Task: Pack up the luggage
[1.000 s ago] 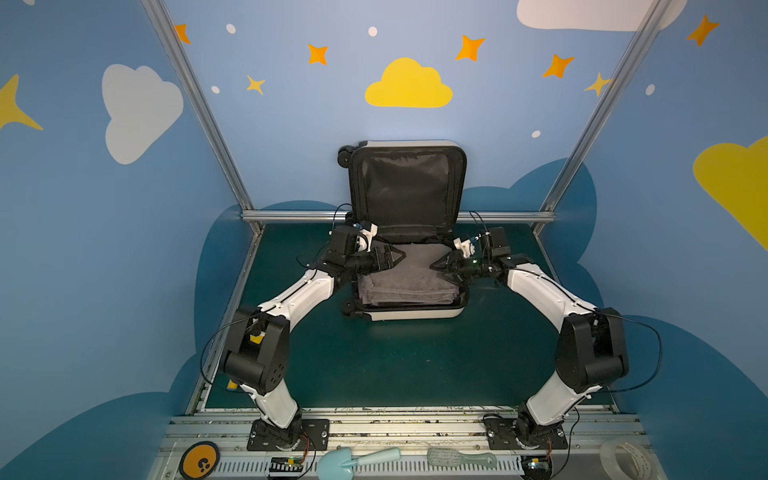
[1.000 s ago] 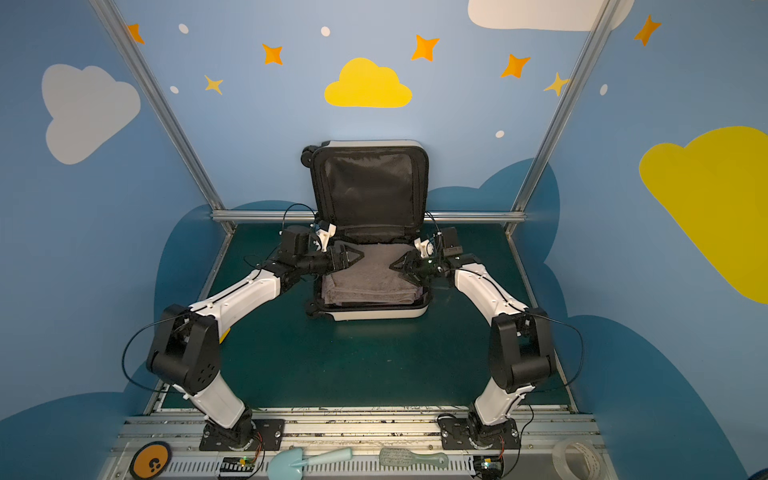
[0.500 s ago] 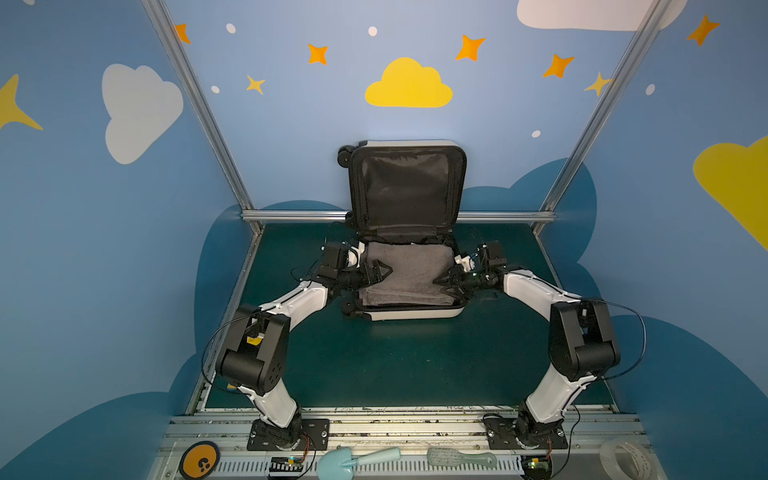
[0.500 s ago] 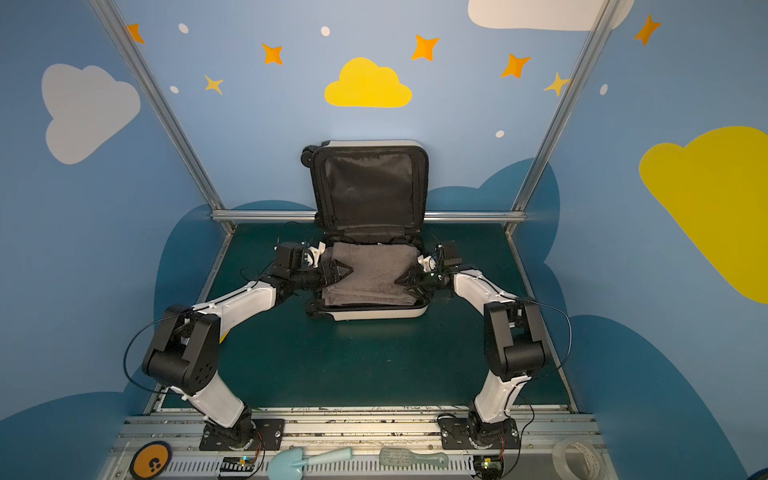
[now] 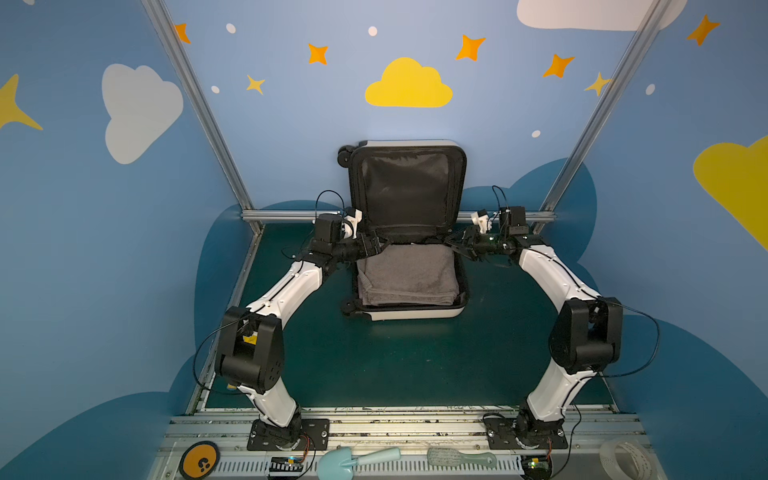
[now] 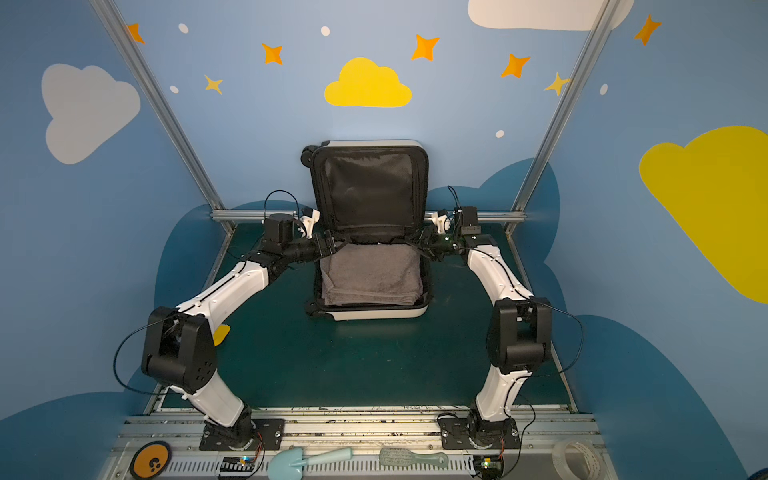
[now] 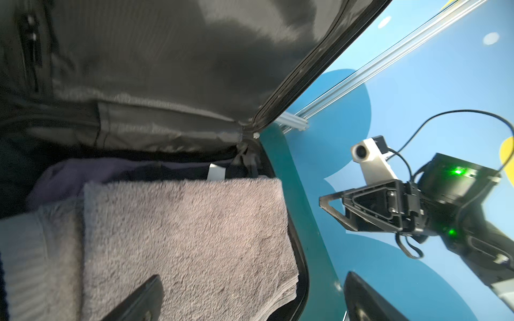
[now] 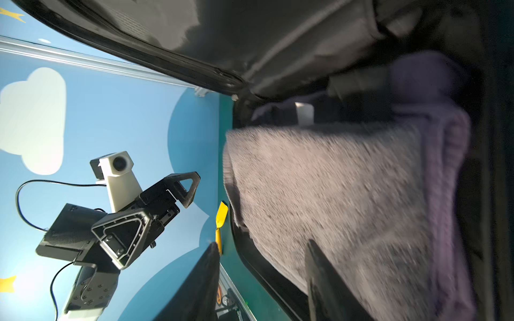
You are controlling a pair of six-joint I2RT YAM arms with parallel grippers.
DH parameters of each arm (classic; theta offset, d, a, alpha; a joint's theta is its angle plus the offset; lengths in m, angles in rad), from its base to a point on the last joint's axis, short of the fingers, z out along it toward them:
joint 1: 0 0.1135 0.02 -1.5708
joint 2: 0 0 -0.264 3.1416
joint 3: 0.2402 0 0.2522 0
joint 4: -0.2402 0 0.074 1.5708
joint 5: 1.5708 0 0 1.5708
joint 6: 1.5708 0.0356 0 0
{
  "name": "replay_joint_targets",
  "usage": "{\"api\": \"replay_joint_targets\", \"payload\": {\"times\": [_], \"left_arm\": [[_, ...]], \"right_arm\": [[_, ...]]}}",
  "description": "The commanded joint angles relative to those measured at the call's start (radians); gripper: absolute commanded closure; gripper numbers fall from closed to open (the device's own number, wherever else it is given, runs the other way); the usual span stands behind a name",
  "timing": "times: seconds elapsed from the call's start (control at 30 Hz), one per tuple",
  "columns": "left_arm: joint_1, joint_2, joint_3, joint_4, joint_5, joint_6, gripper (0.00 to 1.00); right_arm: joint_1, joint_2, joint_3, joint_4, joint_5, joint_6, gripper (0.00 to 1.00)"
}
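Luggage (image 5: 411, 314), one (one grey towel (image 5: 407, 274) inside)

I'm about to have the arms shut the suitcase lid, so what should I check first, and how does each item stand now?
1. Grey towel lies inside the luggage rim: ok.
2. Lid stands upright, fully open: ok.
3. Left gripper open and empty: ok.
4. Right gripper open and empty, beside the shell: ok.
5. Dark clothes behind the towel clear of the hinge: cannot tell.

Top views look down; wrists seemingly near luggage (image 7: 167, 55).
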Motion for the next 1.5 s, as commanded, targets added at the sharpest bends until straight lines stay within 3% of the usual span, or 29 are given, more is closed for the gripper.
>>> {"api": "replay_joint_targets", "payload": {"times": [0.0,0.3,0.6,0.77,1.1,1.47], "left_arm": [[-0.002,0.072,0.025,0.027,0.045,-0.008,0.00],[-0.005,0.219,0.016,0.165,0.039,-0.030,0.00],[0.022,0.242,-0.068,0.290,-0.028,-0.080,0.00],[0.026,0.190,-0.039,0.259,-0.011,-0.056,0.00],[0.066,0.085,0.176,0.060,0.018,0.058,0.00],[0.145,0.102,0.270,-0.013,-0.080,0.137,0.00]], "right_arm": [[0.009,0.096,0.044,0.046,-0.037,0.040,0.50],[0.009,0.259,0.084,0.220,-0.040,0.110,0.52],[-0.005,0.311,0.105,0.207,-0.053,0.092,0.52],[-0.010,0.254,0.109,0.202,-0.080,0.080,0.52],[-0.018,0.065,0.118,0.132,-0.085,0.022,0.47],[0.009,-0.189,-0.039,-0.073,0.117,-0.206,0.37]]}}
